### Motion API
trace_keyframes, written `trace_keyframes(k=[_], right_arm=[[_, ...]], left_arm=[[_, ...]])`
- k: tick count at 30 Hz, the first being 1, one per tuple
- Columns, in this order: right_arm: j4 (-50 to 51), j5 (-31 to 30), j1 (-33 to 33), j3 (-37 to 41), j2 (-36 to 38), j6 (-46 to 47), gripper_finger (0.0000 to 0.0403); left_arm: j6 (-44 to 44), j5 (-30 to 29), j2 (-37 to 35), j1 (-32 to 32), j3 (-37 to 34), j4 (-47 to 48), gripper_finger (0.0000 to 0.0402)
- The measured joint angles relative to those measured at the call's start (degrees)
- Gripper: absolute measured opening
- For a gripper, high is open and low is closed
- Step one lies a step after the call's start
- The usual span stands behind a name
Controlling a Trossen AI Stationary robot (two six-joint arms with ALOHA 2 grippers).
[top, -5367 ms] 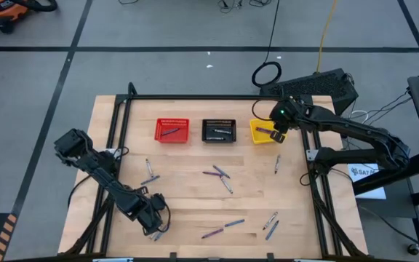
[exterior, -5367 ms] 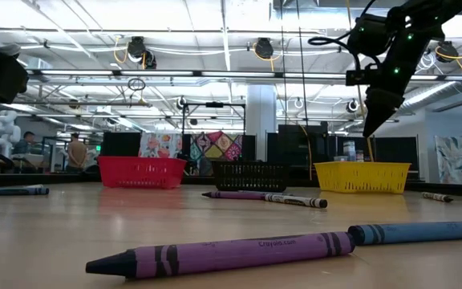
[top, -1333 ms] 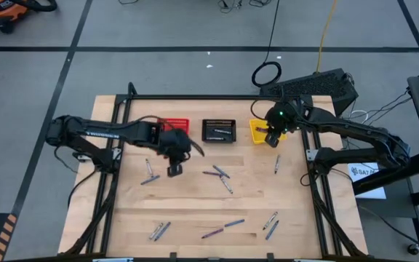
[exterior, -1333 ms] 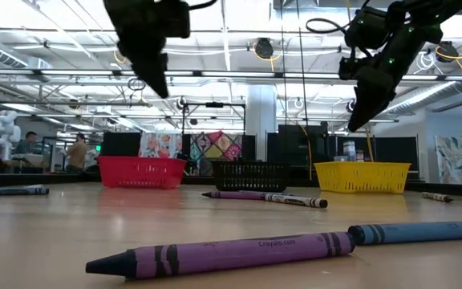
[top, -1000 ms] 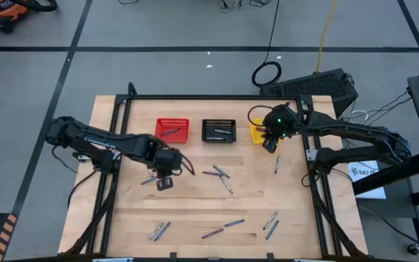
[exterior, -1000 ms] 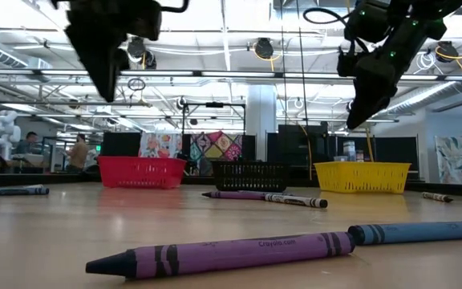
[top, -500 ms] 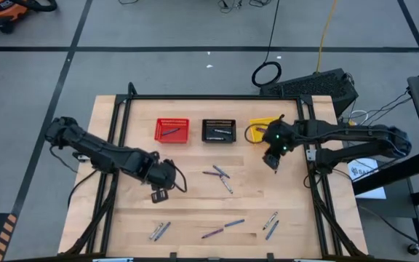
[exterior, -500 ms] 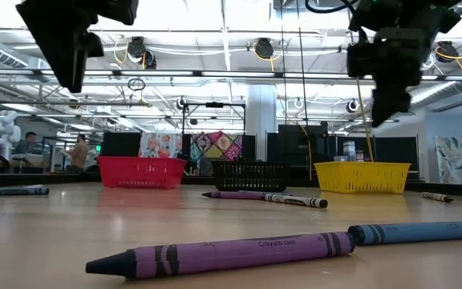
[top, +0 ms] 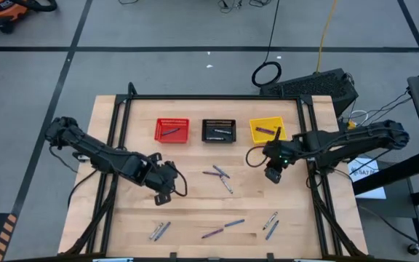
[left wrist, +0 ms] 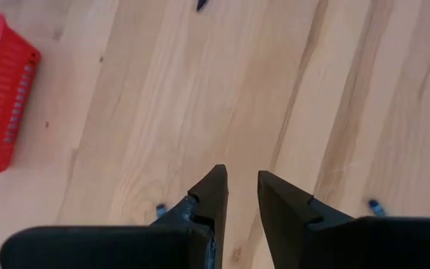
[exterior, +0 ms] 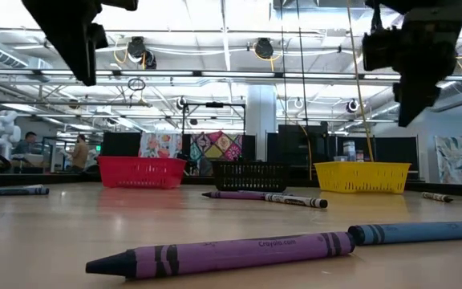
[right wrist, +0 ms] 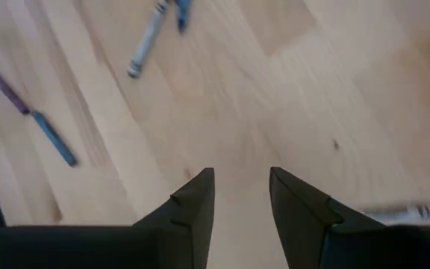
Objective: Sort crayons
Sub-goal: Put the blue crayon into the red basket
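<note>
Crayons lie scattered on the wooden table: a cluster of three at the middle, several near the front edge, and a purple one end to end with a blue one close in the low view. My left gripper hangs open over bare wood left of the middle, its fingers empty. My right gripper hangs open above the table's right part, also empty. A grey crayon lies on the wood just beside its fingers.
Red, black and yellow baskets stand in a row at the table's far side, each with crayons inside. A black frame runs along the table's left and right edges. The crayons at the middle lie between the two grippers.
Both grippers have swung toward the table's near edge, staying high and open. The left one went from beside the red basket to the left-middle. The right one left the yellow basket and turned as it came over the right part of the table.
</note>
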State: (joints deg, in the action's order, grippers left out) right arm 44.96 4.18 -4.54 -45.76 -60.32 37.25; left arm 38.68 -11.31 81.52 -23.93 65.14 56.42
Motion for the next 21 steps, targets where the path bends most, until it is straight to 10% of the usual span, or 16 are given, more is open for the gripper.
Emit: trace_keyframes(k=[21], right_arm=[[-47.2, -4.2, -0.7, 0.0, -15.7, -13.7, 0.0116]], left_arm=[[-0.4, -0.1, 0.0, -0.2, 0.0, -1.5, 0.0081]])
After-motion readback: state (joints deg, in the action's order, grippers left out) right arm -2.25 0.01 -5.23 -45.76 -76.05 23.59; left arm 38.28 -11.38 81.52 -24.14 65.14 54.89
